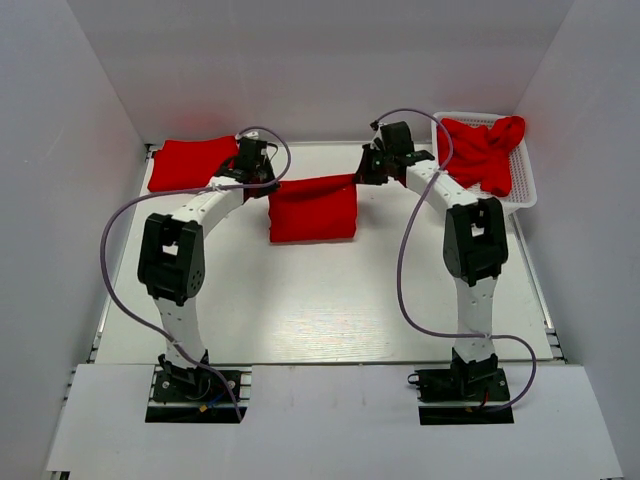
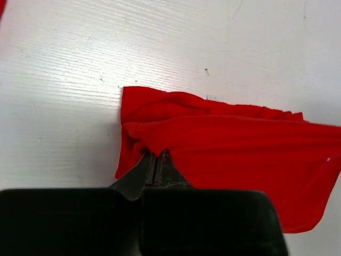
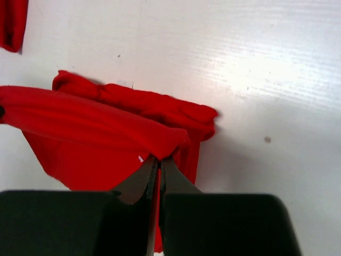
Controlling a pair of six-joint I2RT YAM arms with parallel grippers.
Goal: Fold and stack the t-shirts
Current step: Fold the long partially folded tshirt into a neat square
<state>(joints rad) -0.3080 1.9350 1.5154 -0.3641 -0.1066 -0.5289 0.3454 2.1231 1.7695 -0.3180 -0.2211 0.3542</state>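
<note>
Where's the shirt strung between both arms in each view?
Top external: t-shirt centre, slightly toward the far edge.
Left wrist: centre-right, pinched in left fingers.
Right wrist: centre-left, pinched in right fingers.
Shared landmark: white table beneath it.

Left arm (image 1: 178,258) and right arm (image 1: 474,240): white links, black joints, looping lilac cables (image 1: 400,260); left end effector (image 2: 157,156) and right end effector (image 3: 159,160) dark grey.

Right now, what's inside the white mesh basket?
A crumpled red t-shirt lies in the white mesh basket, covering most of its floor. Whether more shirts lie beneath it is hidden.
</note>
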